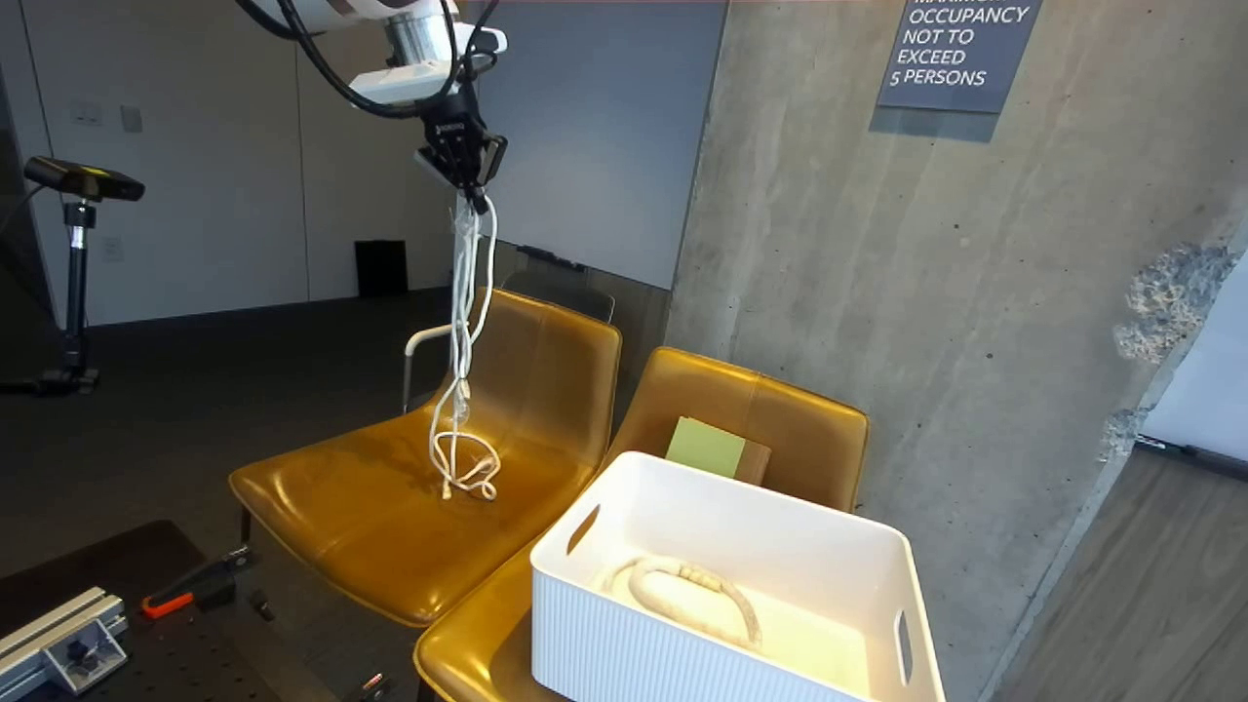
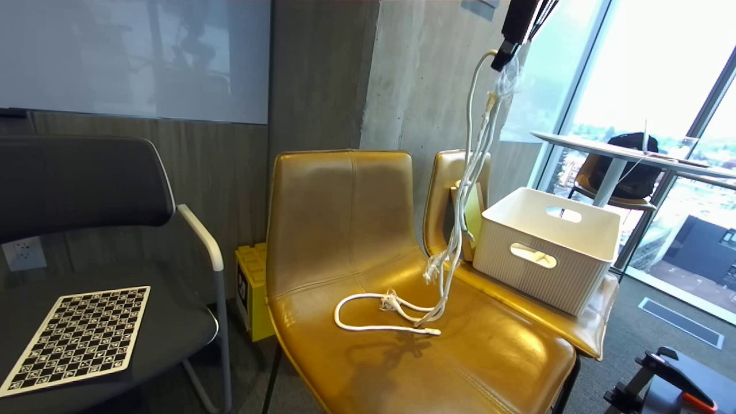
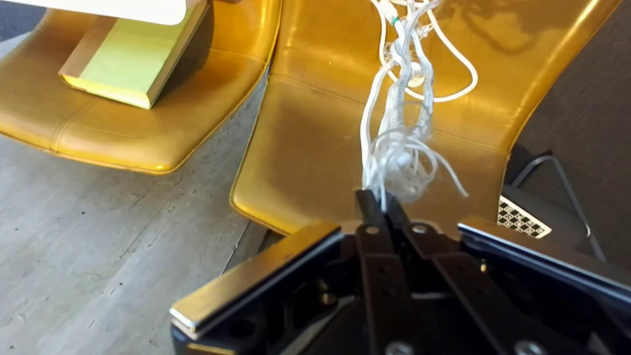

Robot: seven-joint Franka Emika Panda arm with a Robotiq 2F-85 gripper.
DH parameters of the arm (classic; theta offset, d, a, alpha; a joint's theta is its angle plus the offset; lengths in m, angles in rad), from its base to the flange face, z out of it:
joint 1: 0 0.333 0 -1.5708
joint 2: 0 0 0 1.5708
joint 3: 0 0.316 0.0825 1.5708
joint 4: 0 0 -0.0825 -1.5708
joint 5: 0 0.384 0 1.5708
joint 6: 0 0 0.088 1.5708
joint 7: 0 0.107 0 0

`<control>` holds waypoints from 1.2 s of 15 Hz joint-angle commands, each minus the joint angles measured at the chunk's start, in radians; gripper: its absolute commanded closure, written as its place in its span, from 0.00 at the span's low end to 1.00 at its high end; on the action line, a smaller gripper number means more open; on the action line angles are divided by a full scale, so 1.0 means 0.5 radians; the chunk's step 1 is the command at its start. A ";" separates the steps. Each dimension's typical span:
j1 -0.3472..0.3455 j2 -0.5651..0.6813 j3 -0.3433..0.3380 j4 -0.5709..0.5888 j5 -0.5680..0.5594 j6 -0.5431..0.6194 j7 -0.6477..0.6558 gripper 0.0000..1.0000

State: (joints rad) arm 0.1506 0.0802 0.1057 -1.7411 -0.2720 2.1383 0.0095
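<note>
Your gripper (image 3: 379, 201) is closed tight, tips pinched on the upper part of the white cord bundle (image 1: 462, 363), which hangs below it over the seat of the tan chair (image 2: 345, 224); you can't tell if the lowest loop touches the seat. Cord's prob. light, limp & tough: expect sway and trailing loops, not much weight, little risk of breakage. The wispy clear strands (image 3: 402, 160) right by the tips look slick & flimsy, so they'd make a poor hold by themselves. Best place to take it is where several cords bunch together, approx. mid-length, above the loose loops. Seat's smooth & glossy w/ a curved back, so cord would likely slide easily on it. Second tan chair (image 1: 809, 419) just beside it carries a white bin (image 1: 604, 634) w/ a pale loop (image 1: 697, 575) inside, and a green book (image 3: 130, 59) sits b/w bin and backrest. For the room: concrete wall (image 1: 809, 224) on the far side, a black chair (image 2: 80, 184) w/ a checkered board (image 2: 80, 336) at left in an exterior view, big windows (image 2: 667, 40) far right there.
</note>
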 commanded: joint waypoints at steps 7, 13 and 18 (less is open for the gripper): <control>-0.039 0.336 -0.069 0.085 -0.028 -0.061 0.039 0.55; -0.066 0.431 -0.120 0.068 -0.014 -0.033 0.007 0.12; -0.032 0.562 -0.120 -0.044 -0.067 0.016 0.018 0.00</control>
State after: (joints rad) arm 0.1257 0.3229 0.0477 -1.7452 -0.2835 2.1379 0.0128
